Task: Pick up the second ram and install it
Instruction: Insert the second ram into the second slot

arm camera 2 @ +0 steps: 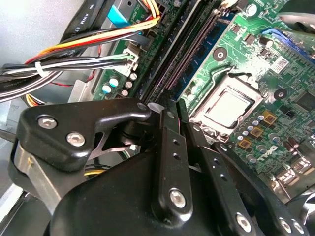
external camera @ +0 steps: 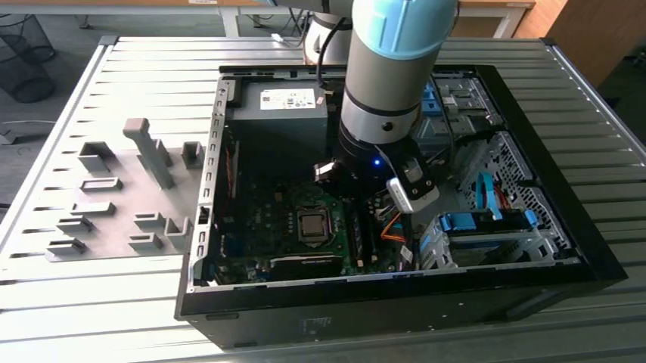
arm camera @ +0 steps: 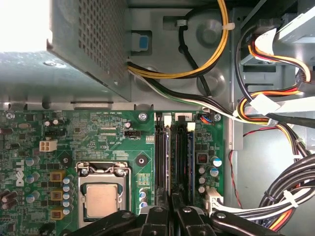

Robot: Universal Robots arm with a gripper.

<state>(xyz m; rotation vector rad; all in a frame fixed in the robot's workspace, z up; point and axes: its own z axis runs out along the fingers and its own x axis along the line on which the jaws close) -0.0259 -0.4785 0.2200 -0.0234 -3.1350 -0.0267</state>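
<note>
The tool [arm camera: 170, 216], fingers nearly closed, bears down on the ram [arm camera: 168, 162], which stands edge-up in its motherboard [arm camera: 108, 142] slot beside the CPU socket [arm camera: 101, 194], apparently seating it.

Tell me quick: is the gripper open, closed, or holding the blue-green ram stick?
Gripper: cannot be told. It hangs just above the long black memory slots on the green motherboard.
</note>
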